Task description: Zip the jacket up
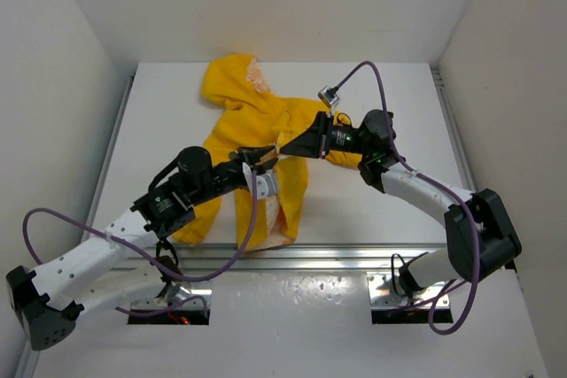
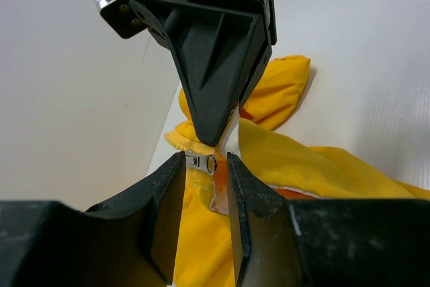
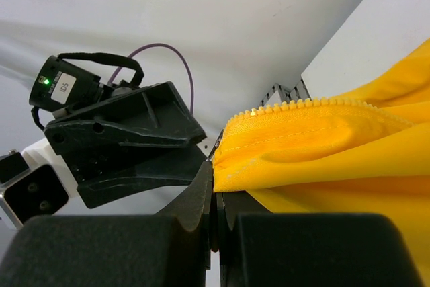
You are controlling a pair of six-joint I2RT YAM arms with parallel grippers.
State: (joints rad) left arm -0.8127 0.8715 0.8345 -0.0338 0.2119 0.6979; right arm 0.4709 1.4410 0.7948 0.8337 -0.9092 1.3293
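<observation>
The yellow jacket lies on the white table, hood toward the back, front partly open with cream and orange lining showing. My right gripper is shut on the jacket's front edge, just below its yellow zipper teeth. My left gripper faces it, open. In the left wrist view the silver zipper pull sits between my left fingertips, and they do not pinch it. The right gripper's black tip holds the fabric just above the pull.
An aluminium rail runs along the near table edge. White walls close in the left, right and back. Purple cables loop from both arms over the table.
</observation>
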